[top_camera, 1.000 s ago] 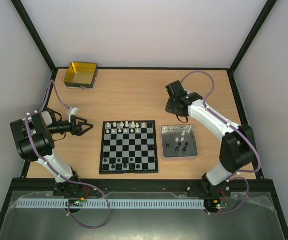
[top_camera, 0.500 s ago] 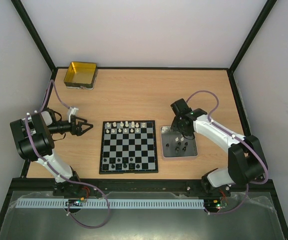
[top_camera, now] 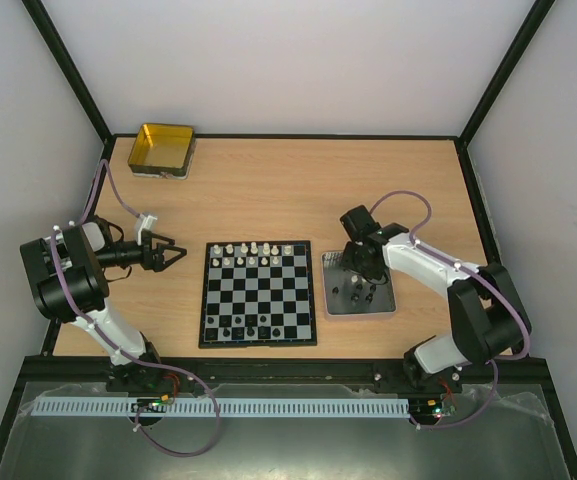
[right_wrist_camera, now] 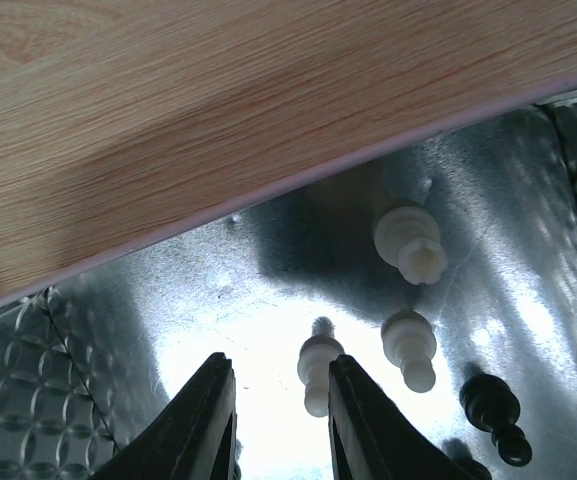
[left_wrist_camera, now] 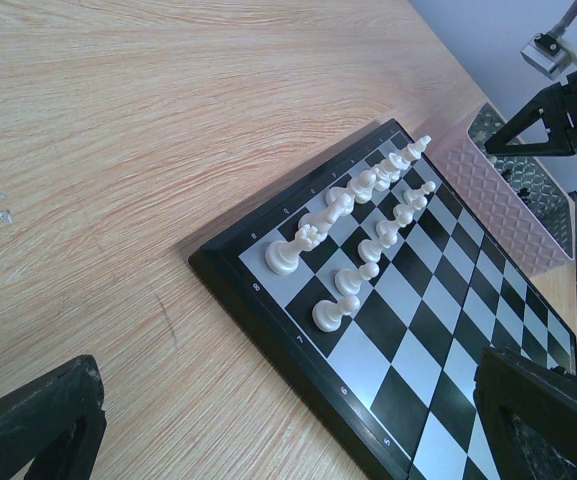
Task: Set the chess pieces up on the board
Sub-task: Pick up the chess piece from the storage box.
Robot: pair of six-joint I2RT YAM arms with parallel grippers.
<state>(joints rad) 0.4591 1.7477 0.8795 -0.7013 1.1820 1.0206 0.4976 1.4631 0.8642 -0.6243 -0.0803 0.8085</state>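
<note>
– Pieces [right_wrist_camera: 411, 242] located where?
– Some stood on board [top_camera: 258, 300], rest standing in tray [right_wrist_camera: 28, 400].
– Handling?
– Judged light, slippery; best pinched mid-body. Right end effector [right_wrist_camera: 278, 375] partly open and left end effector [top_camera: 171, 254] released.

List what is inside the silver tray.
Three white chess pieces and at least one black piece sit in the silver tray. The right gripper covers part of its floor.
</note>
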